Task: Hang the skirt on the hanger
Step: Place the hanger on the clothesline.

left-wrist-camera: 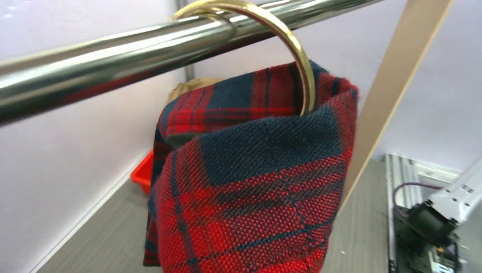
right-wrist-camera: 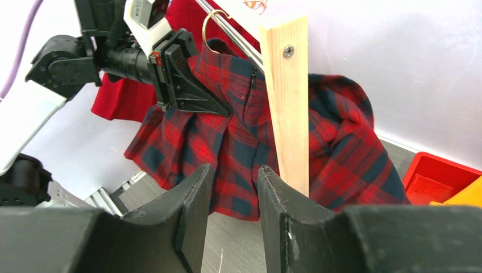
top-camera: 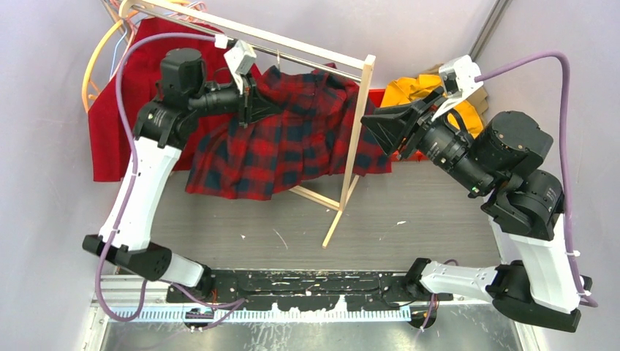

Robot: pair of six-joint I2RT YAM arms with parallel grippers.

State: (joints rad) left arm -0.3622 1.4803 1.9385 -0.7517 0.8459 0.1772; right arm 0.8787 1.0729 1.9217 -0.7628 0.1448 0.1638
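A red-and-dark-blue plaid pleated skirt (top-camera: pixel 292 139) hangs from a hanger whose pale gold hook (left-wrist-camera: pixel 295 51) is over the metal rail (left-wrist-camera: pixel 113 57) of the rack. The hook also shows in the right wrist view (right-wrist-camera: pixel 207 20). My left gripper (top-camera: pixel 254 102) is at the skirt's waist just under the rail, its fingers (right-wrist-camera: pixel 193 99) shut on the fabric. The plaid (left-wrist-camera: pixel 256 193) fills the middle of the left wrist view and hides those fingers. My right gripper (right-wrist-camera: pixel 234 170) is open and empty, near the rack's wooden end post (right-wrist-camera: pixel 287 102) on its right side (top-camera: pixel 380 124). A plain bright-red garment (top-camera: pixel 117 117) hangs at the back left.
The wooden rack's leg (top-camera: pixel 340 205) slants down onto the grey table. Orange and pale hangers (top-camera: pixel 99 58) hang at the rack's far left end. A red bin (right-wrist-camera: pixel 437 176) and a yellow cloth (top-camera: pixel 424 91) sit at the back right, behind my right gripper.
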